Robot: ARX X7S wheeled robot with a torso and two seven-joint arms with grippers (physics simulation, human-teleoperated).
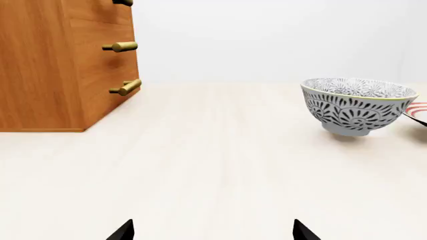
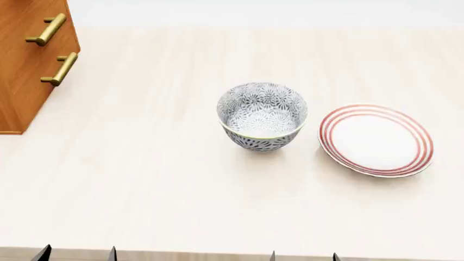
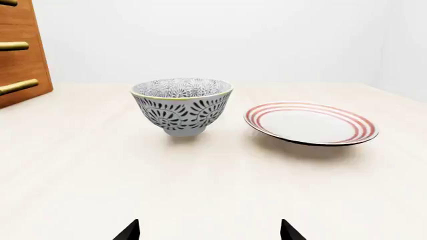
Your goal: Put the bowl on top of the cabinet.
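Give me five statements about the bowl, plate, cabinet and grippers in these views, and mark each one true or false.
1. The bowl stands upright on the table. True.
2. The bowl sits on top of the cabinet. False: it is on the table, apart from the cabinet.
3. The red-ringed plate lies beside the bowl, on the side away from the cabinet. True.
4. The left gripper is shut on the bowl. False: its fingertips are spread apart and hold nothing.
5. The right gripper grips the plate. False: it is open, short of both bowl and plate.
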